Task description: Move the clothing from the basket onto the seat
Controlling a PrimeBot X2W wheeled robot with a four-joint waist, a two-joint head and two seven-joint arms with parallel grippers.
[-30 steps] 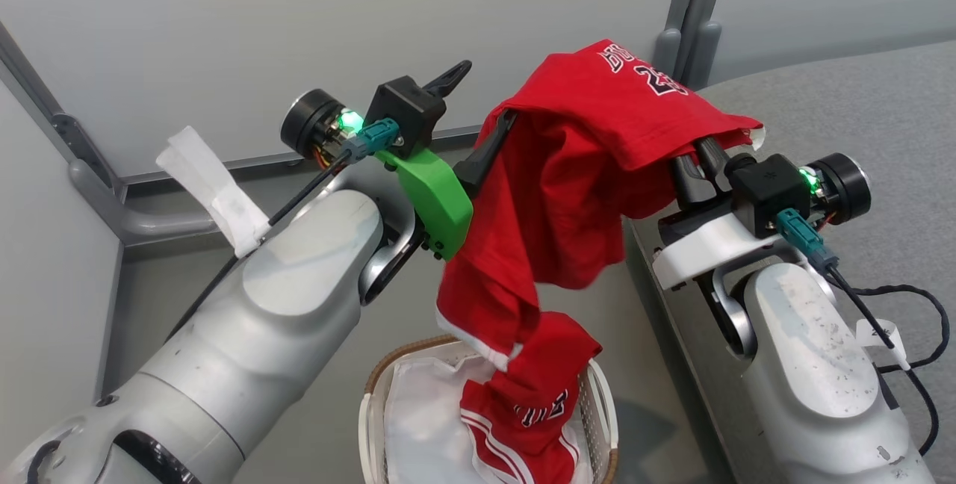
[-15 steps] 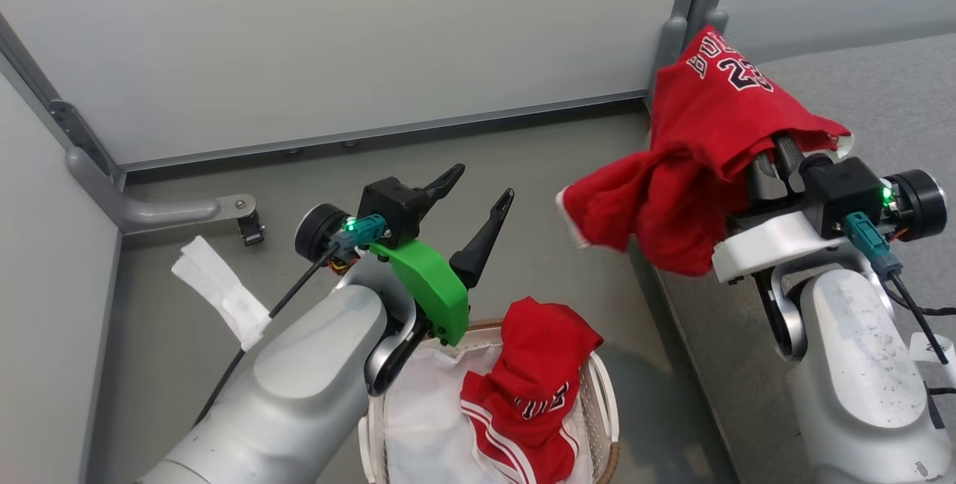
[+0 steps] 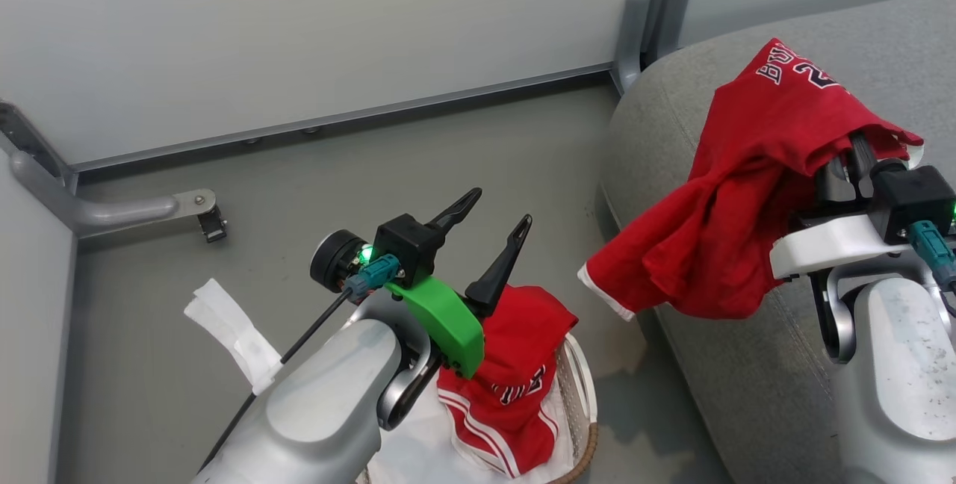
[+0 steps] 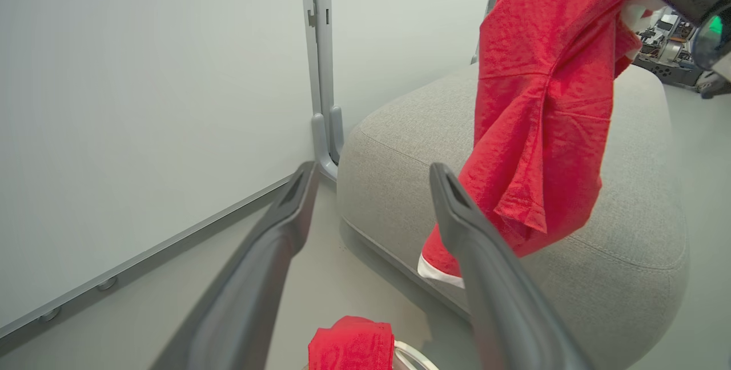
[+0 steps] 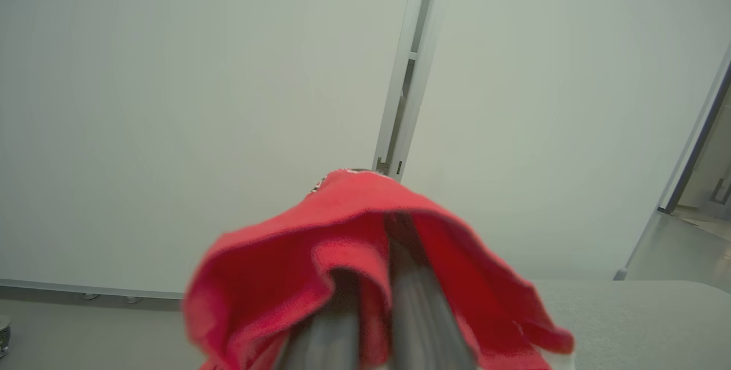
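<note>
The right gripper has its two dark fingers pressed together under a bright red soft jersey with white hem trim and black-and-white lettering. A fold seems to be pinched between the fingers, though the right wrist view is blurred there. The rest is draped over the fingers like a hood. The jersey hangs above the rounded edge of the large light-grey fabric sofa seat, and its white-trimmed tail dangles past that edge towards the floor.

The step in hand is the set-down, and I judge it should not be let go here, since the end of the cloth's tail is outside the cushion and might drag it off the curved side. It is better to carry it further in over the flat top and lower it until the tail folds onto the fabric. Then part the fingers and draw them back low, because the draped cloth may cling.

The left gripper is spread wide and holds nothing. It hovers over a second red garment with white stripes, which lies heaped in the small cream perforated plastic basket, so the task is about half done.
</note>
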